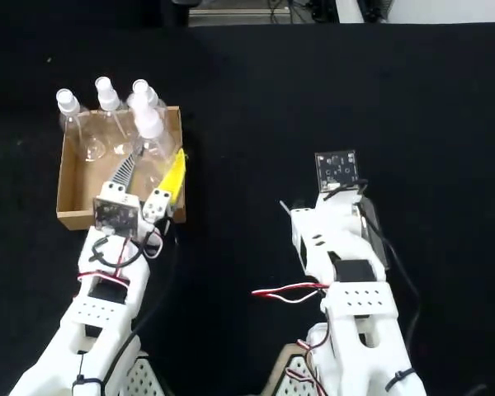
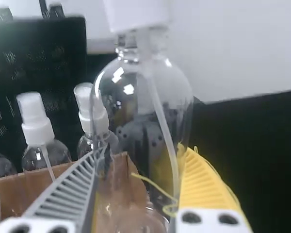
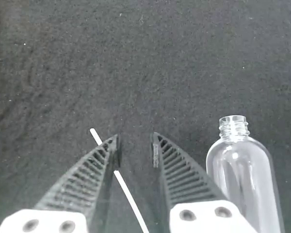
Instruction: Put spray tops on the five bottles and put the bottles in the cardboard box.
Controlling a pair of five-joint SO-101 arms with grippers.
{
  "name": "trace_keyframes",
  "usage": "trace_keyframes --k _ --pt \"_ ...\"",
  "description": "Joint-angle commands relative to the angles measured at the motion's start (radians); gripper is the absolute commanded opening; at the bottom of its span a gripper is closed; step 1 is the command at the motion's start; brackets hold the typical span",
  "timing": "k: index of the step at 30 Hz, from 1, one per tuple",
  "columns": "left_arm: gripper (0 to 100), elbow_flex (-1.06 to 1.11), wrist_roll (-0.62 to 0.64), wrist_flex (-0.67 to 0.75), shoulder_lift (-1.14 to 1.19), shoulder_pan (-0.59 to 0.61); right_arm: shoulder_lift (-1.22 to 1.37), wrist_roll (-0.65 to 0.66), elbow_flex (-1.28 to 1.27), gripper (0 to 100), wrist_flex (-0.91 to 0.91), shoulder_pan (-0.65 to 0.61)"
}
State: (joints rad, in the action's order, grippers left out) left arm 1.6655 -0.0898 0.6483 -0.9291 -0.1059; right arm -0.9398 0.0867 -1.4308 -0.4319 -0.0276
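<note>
Four of the five bottles are wearing their spray tops, and I am reading this as the packing step for the fourth. Three capped bottles point(image 1: 107, 103) are standing along the far wall of the cardboard box point(image 1: 73, 219). My left hand point(image 1: 157, 161) is gripping the fourth bottle point(image 2: 145, 121) between its grey and yellow fingers, holding it upright over the right side of the box. I cannot tell whether its base is touching the box floor.

My right hand point(image 3: 135, 141) is hovering low over the black surface point(image 3: 136, 58), well apart from the box, its fingers parted by a narrow gap and gripping nothing. A thin white tube point(image 3: 128, 195) is lying on the surface, passing under that gap. I am guessing it belongs to the last spray top, though the head is hidden. Just beside the hand is the fifth bottle point(image 3: 242, 174), its neck open.

Next, I am judging, the left hand needs to settle its bottle beside the others without knocking them, then let go. After that, the tube is going to need threading into the open neck while the bottle is being steadied.
</note>
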Motion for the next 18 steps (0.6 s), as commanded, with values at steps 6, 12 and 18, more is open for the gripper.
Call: trace_keyframes --k 6,12,18 --pt "3 0.025 0.006 -0.034 -0.101 0.065 -0.019 0.003 0.008 8.2 0.028 -0.008" --pt "3 0.039 0.006 -0.285 -0.361 0.248 -0.019 0.003 0.010 8.2 0.028 -0.011" --pt "3 0.039 0.011 -0.680 -0.806 0.458 -0.019 0.003 0.012 8.3 0.028 -0.012"
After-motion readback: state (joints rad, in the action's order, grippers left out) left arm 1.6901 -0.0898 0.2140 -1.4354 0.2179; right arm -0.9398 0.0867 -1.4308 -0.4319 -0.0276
